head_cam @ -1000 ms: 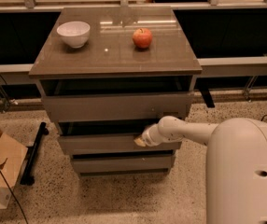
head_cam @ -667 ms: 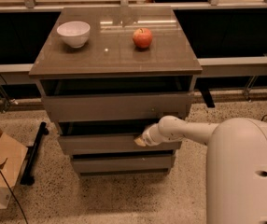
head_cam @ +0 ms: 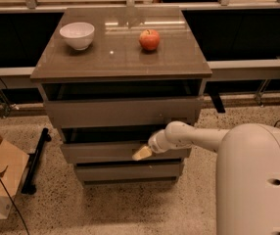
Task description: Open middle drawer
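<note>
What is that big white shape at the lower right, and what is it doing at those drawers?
That white shape is the upper part of the robot's arm, and the white tube reaching out is the rest of it. The camera looks down over the arm; where it is mounted is unclear. The arm ends in the gripper, placed at the upper edge of the middle drawer, one of three in a grey-brown cabinet. The gripper is open and does not have hold of the drawer. On the cabinet's top sit a white bowl and a red apple.
</note>
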You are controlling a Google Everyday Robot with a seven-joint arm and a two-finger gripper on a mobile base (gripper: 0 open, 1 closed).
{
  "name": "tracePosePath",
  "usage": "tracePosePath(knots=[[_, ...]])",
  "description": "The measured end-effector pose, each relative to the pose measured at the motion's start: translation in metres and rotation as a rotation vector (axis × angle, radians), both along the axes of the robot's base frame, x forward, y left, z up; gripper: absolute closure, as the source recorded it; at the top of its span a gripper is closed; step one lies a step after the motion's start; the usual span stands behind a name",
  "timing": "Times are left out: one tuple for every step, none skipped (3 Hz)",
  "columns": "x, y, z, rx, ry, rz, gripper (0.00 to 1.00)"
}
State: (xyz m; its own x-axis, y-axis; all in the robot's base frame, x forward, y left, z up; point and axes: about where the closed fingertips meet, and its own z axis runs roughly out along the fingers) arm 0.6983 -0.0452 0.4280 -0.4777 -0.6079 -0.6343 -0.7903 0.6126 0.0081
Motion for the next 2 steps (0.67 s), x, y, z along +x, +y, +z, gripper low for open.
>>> tracePosePath(knots=[[0.000, 0.000, 0.000, 0.000, 0.000, 0.000, 0.00], [-0.015, -0.001, -0.007, -0.050, 0.056, 0.069, 0.00]])
